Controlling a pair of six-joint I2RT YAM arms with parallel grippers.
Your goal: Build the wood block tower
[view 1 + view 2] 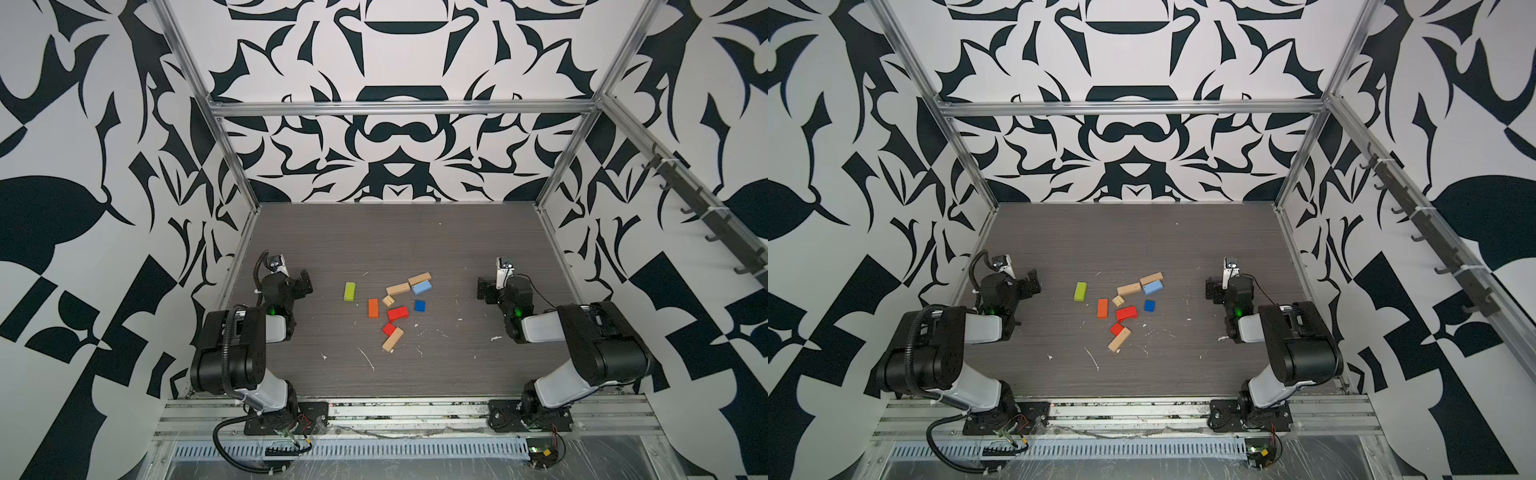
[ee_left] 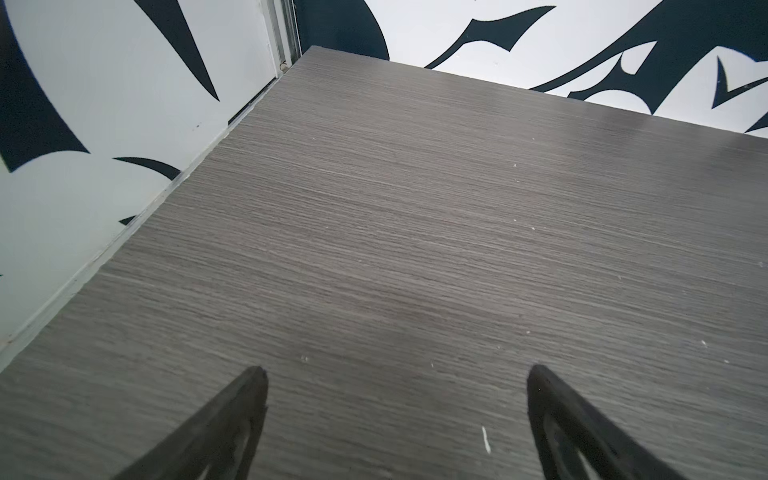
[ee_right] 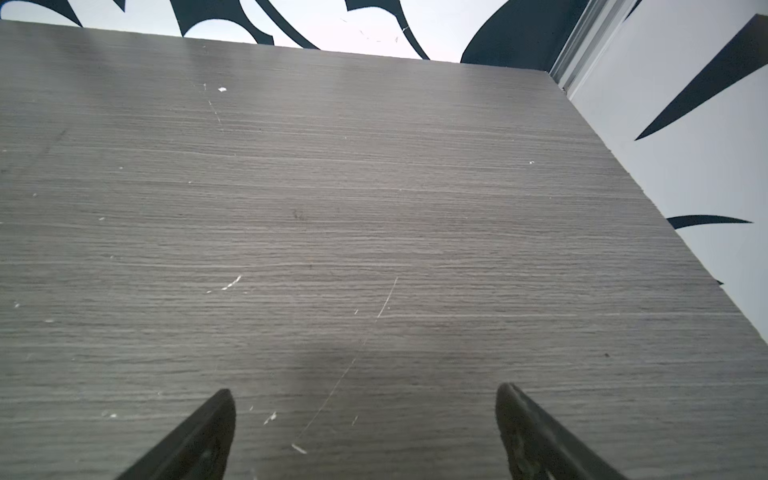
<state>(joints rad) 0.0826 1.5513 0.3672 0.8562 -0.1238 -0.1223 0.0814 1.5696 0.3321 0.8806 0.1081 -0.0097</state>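
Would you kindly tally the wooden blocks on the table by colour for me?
Plain tan wooden blocks: 4
Red wooden blocks: 2
Orange wooden oblong: 1
Lime green wooden oblong: 1
Light blue wooden oblong: 1
Dark blue wooden cube: 1
Total: 10

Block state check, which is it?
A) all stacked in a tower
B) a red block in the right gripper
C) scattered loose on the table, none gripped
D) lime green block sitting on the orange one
C: the blocks lie scattered on the table, the lime green block lies apart from the orange block, and the left gripper and right gripper are both open and empty.
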